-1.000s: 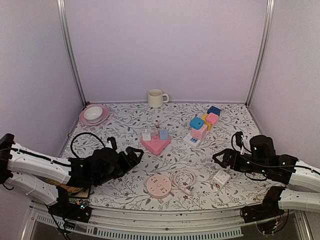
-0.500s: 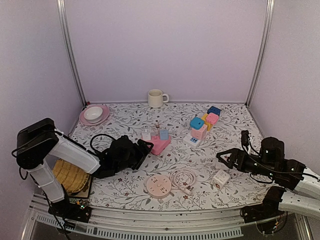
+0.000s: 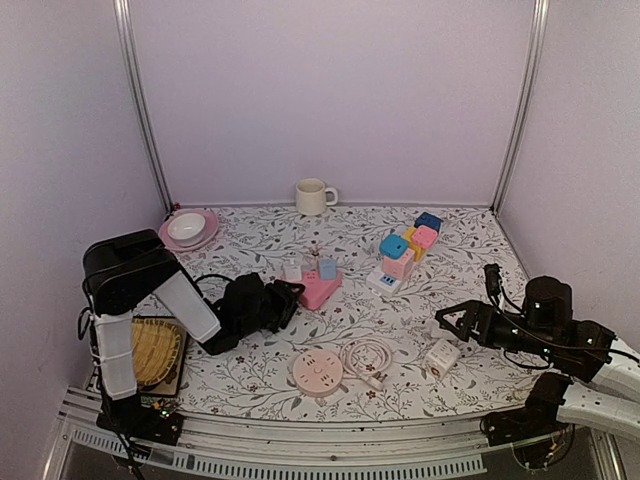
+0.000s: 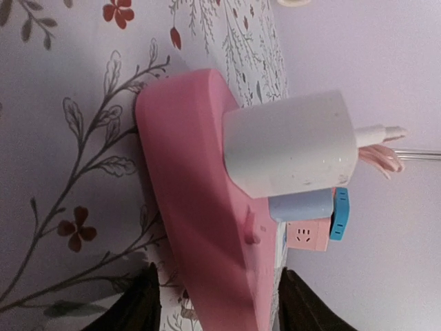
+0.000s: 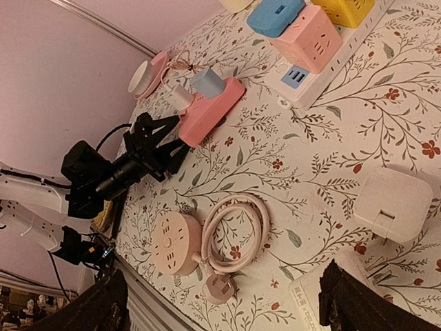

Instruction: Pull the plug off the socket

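Observation:
The pink triangular socket [image 3: 313, 288] lies mid-table with a white plug [image 3: 292, 270] and a blue plug [image 3: 327, 268] standing in it. My left gripper [image 3: 288, 294] is open at the socket's left corner. In the left wrist view the socket [image 4: 200, 227] fills the gap between my dark fingertips [image 4: 148, 303], with the white plug [image 4: 289, 141] and blue plug [image 4: 300, 205] beyond them. My right gripper [image 3: 447, 322] is open and empty at the right, above a white cube adapter [image 3: 441, 355]. The right wrist view shows the socket [image 5: 207, 107] far off.
A round pink power strip [image 3: 317, 371] with a coiled cable [image 3: 368, 357] lies near the front. A strip of coloured cube sockets [image 3: 405, 250] sits at the back right. A mug [image 3: 313, 196] and a pink plate with a bowl [image 3: 187, 230] stand at the back.
My left arm has swung forward and right, bringing its open gripper up to the pink socket's left corner. My right gripper has shifted slightly right and stays open.

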Robot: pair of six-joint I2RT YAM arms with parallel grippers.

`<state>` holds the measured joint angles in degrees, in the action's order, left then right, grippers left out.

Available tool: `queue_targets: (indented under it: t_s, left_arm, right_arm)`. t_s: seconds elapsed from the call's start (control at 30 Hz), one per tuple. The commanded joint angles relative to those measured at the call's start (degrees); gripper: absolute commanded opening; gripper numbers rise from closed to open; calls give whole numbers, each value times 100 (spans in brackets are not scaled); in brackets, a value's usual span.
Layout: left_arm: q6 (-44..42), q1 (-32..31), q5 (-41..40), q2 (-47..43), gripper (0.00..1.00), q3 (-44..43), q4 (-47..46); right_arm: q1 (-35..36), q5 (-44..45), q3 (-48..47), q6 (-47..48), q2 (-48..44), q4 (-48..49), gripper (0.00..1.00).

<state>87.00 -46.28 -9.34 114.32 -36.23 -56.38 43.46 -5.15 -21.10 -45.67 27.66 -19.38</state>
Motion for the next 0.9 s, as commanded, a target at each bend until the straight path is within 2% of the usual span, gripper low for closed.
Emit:
queue_targets:
  t_s: [0.0, 0.13, 0.27, 0.33, 0.6, 0.87]
  left_arm:
    - [235, 170, 280, 496, 54, 4, -970]
    - [308, 217, 450, 794, 44, -110, -1300]
    - [294, 232, 544, 846, 40, -170, -1296]
    - [283, 258, 630, 846, 35, -190, -1264]
    - [-78, 317, 1179, 482, 1, 161, -1570]
    - [-821, 158, 1839, -627, 0, 970, -1427]
  right_arm:
    - [27, -71, -181, -106, -103, -14, 99]
    - [23, -28, -246, -101, 32, 14, 99]
    - [21, -96, -324, -76, 286, 160, 99]
    - [22, -136, -345, -66, 427, 260, 99]
    - [22, -171, -426, 93, 817, 455, 99]
    - [189, -125, -396, 362, 1153, 720, 99]
